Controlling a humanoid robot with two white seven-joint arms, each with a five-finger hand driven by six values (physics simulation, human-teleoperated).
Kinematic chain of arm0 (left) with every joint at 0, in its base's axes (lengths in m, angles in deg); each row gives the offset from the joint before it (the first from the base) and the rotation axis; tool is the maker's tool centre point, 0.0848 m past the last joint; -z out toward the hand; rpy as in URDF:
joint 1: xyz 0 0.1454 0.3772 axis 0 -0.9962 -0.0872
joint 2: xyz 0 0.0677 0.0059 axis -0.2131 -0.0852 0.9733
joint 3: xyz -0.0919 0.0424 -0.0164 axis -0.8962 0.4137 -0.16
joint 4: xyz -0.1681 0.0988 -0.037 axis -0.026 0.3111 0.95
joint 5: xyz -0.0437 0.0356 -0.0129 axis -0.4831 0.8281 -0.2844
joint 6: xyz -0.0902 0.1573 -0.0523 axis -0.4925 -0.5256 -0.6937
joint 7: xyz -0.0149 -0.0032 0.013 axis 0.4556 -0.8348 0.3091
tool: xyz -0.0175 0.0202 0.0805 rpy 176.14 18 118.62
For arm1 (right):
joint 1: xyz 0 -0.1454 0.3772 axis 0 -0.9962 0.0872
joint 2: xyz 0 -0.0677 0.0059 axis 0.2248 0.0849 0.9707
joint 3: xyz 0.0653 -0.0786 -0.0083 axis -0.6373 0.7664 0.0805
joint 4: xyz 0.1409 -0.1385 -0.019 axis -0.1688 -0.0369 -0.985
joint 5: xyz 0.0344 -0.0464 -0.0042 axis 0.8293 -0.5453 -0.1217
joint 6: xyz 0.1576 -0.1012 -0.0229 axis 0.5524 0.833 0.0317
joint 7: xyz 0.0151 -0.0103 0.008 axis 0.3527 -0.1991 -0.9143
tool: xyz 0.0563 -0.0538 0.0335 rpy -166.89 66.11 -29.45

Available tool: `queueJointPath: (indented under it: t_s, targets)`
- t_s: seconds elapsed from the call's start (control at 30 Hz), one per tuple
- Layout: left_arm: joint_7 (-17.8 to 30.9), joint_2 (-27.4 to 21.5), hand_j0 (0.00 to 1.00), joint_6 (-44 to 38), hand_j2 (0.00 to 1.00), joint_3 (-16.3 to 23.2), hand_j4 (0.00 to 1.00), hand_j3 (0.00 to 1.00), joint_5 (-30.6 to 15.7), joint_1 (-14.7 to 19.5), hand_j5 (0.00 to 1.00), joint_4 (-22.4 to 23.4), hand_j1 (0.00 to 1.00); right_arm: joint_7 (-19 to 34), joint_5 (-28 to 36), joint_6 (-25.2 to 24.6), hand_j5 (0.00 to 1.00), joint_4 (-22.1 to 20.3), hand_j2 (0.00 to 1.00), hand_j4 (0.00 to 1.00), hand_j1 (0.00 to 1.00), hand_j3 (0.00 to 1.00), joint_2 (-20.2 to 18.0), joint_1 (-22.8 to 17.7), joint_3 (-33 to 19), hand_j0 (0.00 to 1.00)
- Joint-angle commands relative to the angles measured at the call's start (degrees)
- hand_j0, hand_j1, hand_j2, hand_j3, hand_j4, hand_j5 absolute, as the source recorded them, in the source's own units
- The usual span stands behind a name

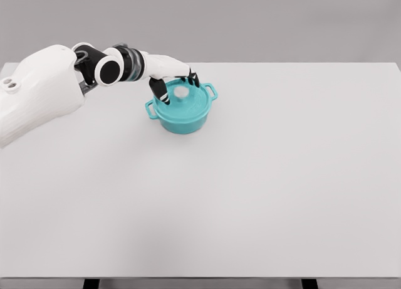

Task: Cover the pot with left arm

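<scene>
A teal pot (182, 118) with two side handles stands on the white table, left of the middle towards the back. Its teal lid (191, 102) with a pale round knob (182, 91) sits flat on the pot. My left hand (178, 88) hovers over the lid, its arm reaching in from the left. The dark-tipped thumb (164, 98) points down at the lid's left rim and the other fingers (193, 79) curve past the knob's far side. The knob shows in the gap between them, untouched as far as I can see. The right arm is out of view.
The white table (263, 189) spans the whole view, with its front edge near the bottom of the picture. A plain grey wall stands behind it.
</scene>
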Motion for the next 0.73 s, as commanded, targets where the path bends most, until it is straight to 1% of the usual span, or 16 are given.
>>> queueJointPath:
  t_s: [0.0,0.1,0.2,0.23,0.3,0.37,0.43,0.47,0.5,0.6,0.7]
  targets:
    - [-0.01,-0.07,0.85,-0.03,0.85,-0.15,0.85,0.85,0.02,0.0,0.85,0.07,0.85,0.02,0.02,0.01,1.0,0.0,1.0,1.0,1.0,1.0,-0.01,0.0,0.01,1.0]
    - [-0.01,-0.68,0.87,-0.03,0.87,-0.33,0.87,0.87,0.02,0.44,0.87,0.07,0.87,0.02,0.02,0.01,1.0,0.0,1.0,1.0,1.0,1.0,-0.01,0.0,0.01,1.0]
    - [-0.01,-1.65,0.97,0.06,0.97,-0.5,0.97,0.97,0.02,1.58,0.97,0.07,0.97,0.02,0.02,0.01,1.0,0.0,1.0,1.0,1.0,1.0,-0.01,0.0,0.01,1.0]
    - [-0.01,-2.96,1.0,0.15,1.0,-0.5,1.0,1.0,-0.07,1.93,1.0,0.07,1.0,0.02,0.02,0.01,1.0,0.0,1.0,1.0,1.0,1.0,-0.01,0.0,0.01,1.0]
    - [-0.01,-6.74,1.0,0.76,1.0,-0.68,1.0,1.0,-0.33,2.99,1.0,-0.11,1.0,0.02,0.02,0.01,1.0,0.0,1.0,1.0,1.0,1.0,-0.01,0.0,0.01,1.0]
    - [0.07,-11.75,1.0,0.76,1.0,-1.12,1.0,1.0,-0.42,3.08,1.0,-0.11,1.0,0.02,0.02,0.01,1.0,0.0,1.0,1.0,1.0,1.0,-0.01,0.0,0.01,1.0]
    - [0.16,-17.38,1.0,1.64,1.0,-1.91,1.0,1.0,-0.33,2.46,1.0,-0.02,1.0,0.02,0.02,0.01,1.0,0.0,1.0,1.0,1.0,1.0,-0.01,0.0,0.01,1.0]
    - [0.16,-18.79,1.0,2.26,1.0,-1.82,1.0,1.0,-0.16,2.29,1.0,0.07,1.0,0.02,0.02,0.01,1.0,0.0,1.0,1.0,1.0,1.0,-0.01,0.0,0.01,1.0]
    - [0.07,-20.28,1.0,3.13,1.0,-1.73,1.0,1.0,-0.16,1.23,1.0,0.16,1.0,0.02,0.02,0.01,1.0,0.0,1.0,1.0,1.0,1.0,-0.01,0.0,0.01,1.0]
    - [0.16,-20.72,1.0,5.95,1.0,-1.64,1.0,1.0,-0.07,0.18,1.0,1.91,1.0,0.02,0.02,0.01,1.0,0.0,1.0,1.0,1.0,1.0,-0.01,0.0,0.01,1.0]
    - [0.07,-20.63,1.0,6.92,1.0,-1.64,1.0,1.0,0.11,-1.05,1.0,2.0,1.0,0.02,0.02,0.01,1.0,0.0,1.0,1.0,1.0,1.0,-0.01,0.0,0.01,1.0]
